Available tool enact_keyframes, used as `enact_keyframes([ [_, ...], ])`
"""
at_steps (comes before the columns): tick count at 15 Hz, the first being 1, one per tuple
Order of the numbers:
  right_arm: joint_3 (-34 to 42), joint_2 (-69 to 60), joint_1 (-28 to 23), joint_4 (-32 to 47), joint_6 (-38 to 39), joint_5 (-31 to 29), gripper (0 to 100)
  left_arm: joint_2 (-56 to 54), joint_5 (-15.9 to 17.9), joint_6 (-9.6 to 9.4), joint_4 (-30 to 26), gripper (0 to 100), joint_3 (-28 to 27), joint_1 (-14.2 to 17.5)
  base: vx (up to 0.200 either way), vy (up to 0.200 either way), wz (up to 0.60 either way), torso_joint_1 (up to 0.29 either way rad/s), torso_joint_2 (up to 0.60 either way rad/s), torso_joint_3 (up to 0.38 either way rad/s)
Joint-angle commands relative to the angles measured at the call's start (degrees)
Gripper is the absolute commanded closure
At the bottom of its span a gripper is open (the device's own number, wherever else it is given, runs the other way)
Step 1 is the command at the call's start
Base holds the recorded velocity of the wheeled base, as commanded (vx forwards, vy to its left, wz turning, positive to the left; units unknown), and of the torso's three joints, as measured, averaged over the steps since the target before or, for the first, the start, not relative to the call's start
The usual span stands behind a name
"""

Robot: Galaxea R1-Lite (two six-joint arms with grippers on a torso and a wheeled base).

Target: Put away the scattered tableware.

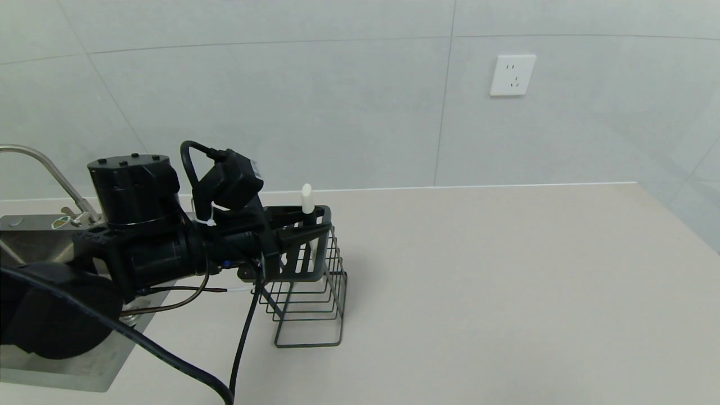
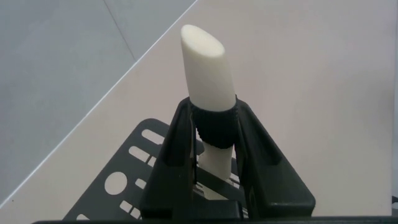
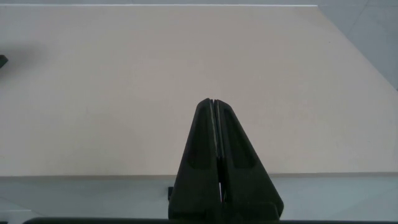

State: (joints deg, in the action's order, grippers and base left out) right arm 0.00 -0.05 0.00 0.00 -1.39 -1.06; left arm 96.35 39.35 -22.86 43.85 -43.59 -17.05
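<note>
My left gripper (image 1: 308, 223) is shut on a white-handled utensil (image 1: 306, 198) and holds it upright over a black wire cutlery rack (image 1: 315, 287) on the beige counter. In the left wrist view the white handle (image 2: 208, 68) sticks out past the black fingers (image 2: 177, 143), and the gripper (image 2: 214, 121) clamps it at a dark band. The rack's perforated dark top plate (image 2: 121, 183) lies below it. The utensil's lower end is hidden by the gripper and the rack. My right gripper (image 3: 215, 103) is shut with nothing in it, above the bare counter (image 3: 186, 74) near its edge.
A steel sink (image 1: 34, 239) with a curved faucet (image 1: 39, 160) lies left of the rack, under my left arm. The counter (image 1: 495, 281) stretches wide to the right. A tiled wall with a socket (image 1: 512, 75) rises behind.
</note>
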Motion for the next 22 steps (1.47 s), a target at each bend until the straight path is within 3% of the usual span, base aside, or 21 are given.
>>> enact_keyframes([
  [1, 0.0, 0.0, 0.0, 0.0, 0.0, 0.0, 100, 0.0, -0.1, 0.01, 0.1, 100, 1.1, 0.0, 0.000, 0.000, 0.00, 0.000, 0.00, 0.000],
  [6, 0.0, 0.0, 0.0, 0.0, 0.0, 0.0, 100, -0.1, -0.1, 0.01, 0.1, 100, 1.8, 0.0, 0.000, 0.000, 0.00, 0.000, 0.00, 0.000],
  [7, 0.0, 0.0, 0.0, 0.0, 0.1, 0.0, 100, -0.1, -0.1, 0.01, 0.0, 0, 2.0, 0.0, 0.000, 0.000, 0.00, 0.000, 0.00, 0.000],
  [17, 0.0, 0.0, 0.0, 0.0, 0.2, 0.0, 100, -4.9, -0.3, 0.09, 0.6, 0, 3.1, 1.0, 0.000, 0.000, 0.00, 0.000, 0.00, 0.000],
  [21, 0.0, 0.0, 0.0, 0.0, 0.2, 0.0, 100, -12.2, -0.7, 0.01, 0.8, 0, 8.5, 2.8, 0.000, 0.000, 0.00, 0.000, 0.00, 0.000],
  [22, 0.0, 0.0, 0.0, 0.0, 0.2, 0.0, 100, -16.7, -0.7, 0.01, 0.9, 0, 12.7, 3.4, 0.000, 0.000, 0.00, 0.000, 0.00, 0.000],
])
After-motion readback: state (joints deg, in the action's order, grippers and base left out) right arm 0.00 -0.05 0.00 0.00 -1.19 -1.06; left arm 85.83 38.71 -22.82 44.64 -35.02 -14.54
